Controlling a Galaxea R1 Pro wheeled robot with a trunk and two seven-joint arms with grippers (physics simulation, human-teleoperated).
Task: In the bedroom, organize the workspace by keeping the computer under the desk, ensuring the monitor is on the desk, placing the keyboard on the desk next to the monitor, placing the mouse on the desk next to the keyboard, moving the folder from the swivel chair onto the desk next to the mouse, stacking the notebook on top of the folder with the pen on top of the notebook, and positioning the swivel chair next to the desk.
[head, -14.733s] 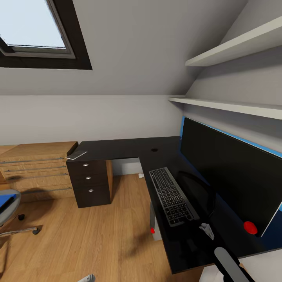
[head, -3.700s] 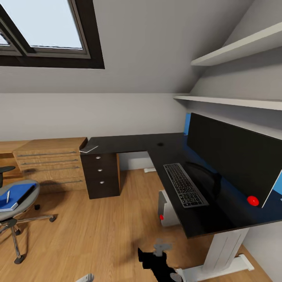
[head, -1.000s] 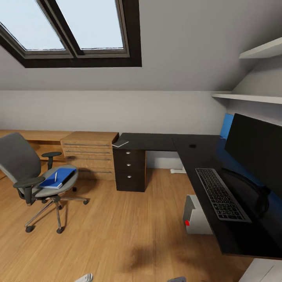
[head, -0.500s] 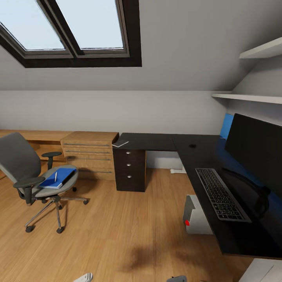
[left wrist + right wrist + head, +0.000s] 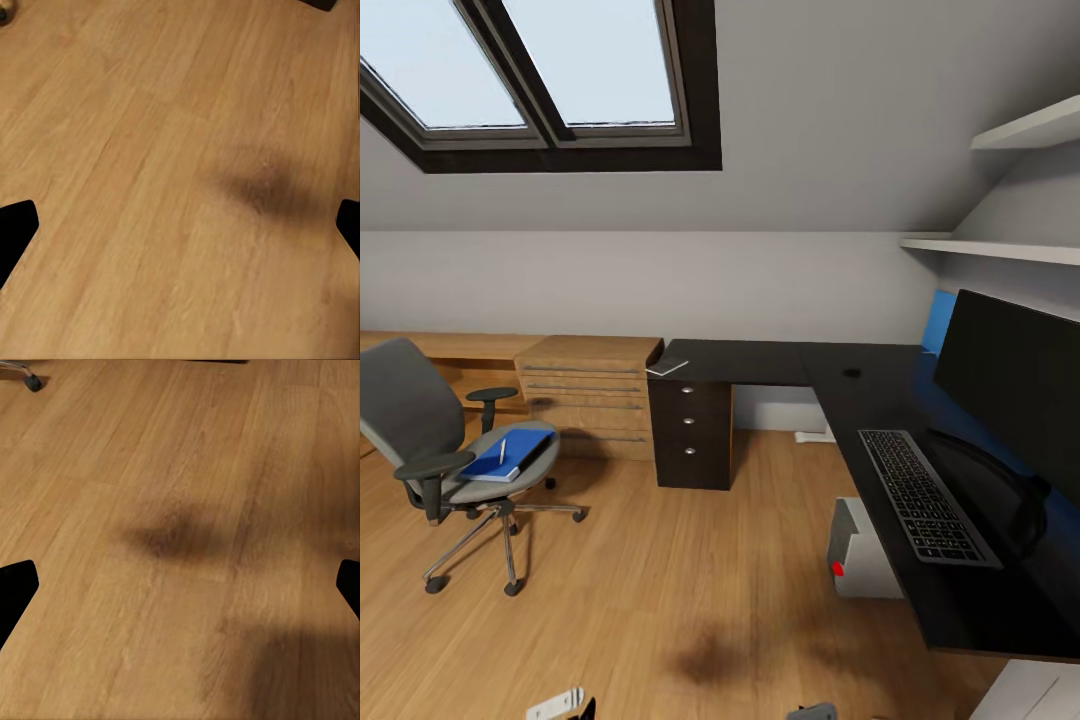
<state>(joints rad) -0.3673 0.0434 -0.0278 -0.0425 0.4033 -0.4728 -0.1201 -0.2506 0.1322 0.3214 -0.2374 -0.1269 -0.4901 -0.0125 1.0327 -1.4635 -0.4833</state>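
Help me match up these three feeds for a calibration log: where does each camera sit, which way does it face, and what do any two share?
Head view: on the robot's head, facing forward and down at the desk, monitor, keyboard and swivel chair; arm parts at the bottom edge.
Left wrist view: near the left gripper, facing down at the wooden floor; both black fingertips, wide apart.
Right wrist view: near the right gripper, facing the floor; fingertips wide apart, a chair caster.
Both wrist views share the floor and a dark shadow.

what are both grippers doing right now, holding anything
Left gripper: open, fingertips wide apart, nothing between them, just wooden floor below.
Right gripper: open, empty, also over the floor.
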